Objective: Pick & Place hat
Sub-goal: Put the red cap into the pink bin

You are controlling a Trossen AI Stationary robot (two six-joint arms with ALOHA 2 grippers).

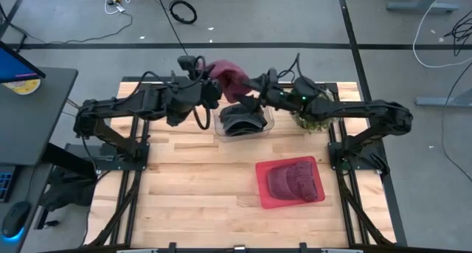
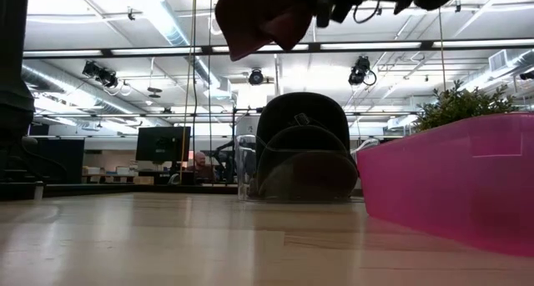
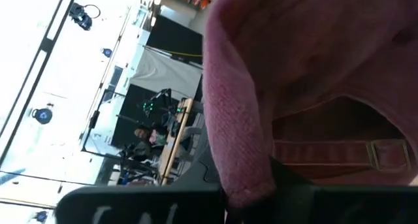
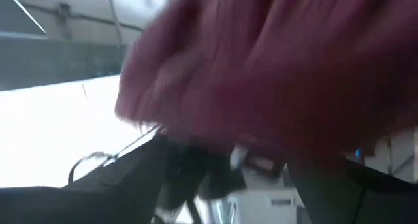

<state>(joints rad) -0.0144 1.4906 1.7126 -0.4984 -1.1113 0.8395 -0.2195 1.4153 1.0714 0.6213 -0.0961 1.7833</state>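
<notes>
1. Maroon cap (image 1: pixel 228 77) is held in the air above the far middle of the table (image 1: pixel 192 201), between the two arms and just above and to the far left of a clear bin (image 1: pixel 267 124).
2. The left gripper (image 1: pixel 212 91) is seen at the cap's left side; in the left wrist view the cap's back edge is pinched between its fingers, with the adjusting strap and buckle (image 3: pixel 379 153) showing inside the crown.
3. The right gripper (image 1: pixel 249 87) is placed against the cap's right side; the fabric fills the right wrist view, and that gripper is not closed on it.
4. A dark cap (image 1: pixel 243 120) is still resting in the clear bin, just beneath the lifted cap.
5. A pink bin (image 1: pixel 262 190) stands near the right middle of the table and already holds another maroon cap (image 1: pixel 295 181).
6. The task is judged to be midway: the pick is done, since the cap is clear of the bin, while the carry to the pink bin and the release are left.
7. A small potted plant (image 1: pixel 313 119) stands just right of the clear bin, under the right arm.
8. No brand, label or writing can be read on the caps or bins.
</notes>
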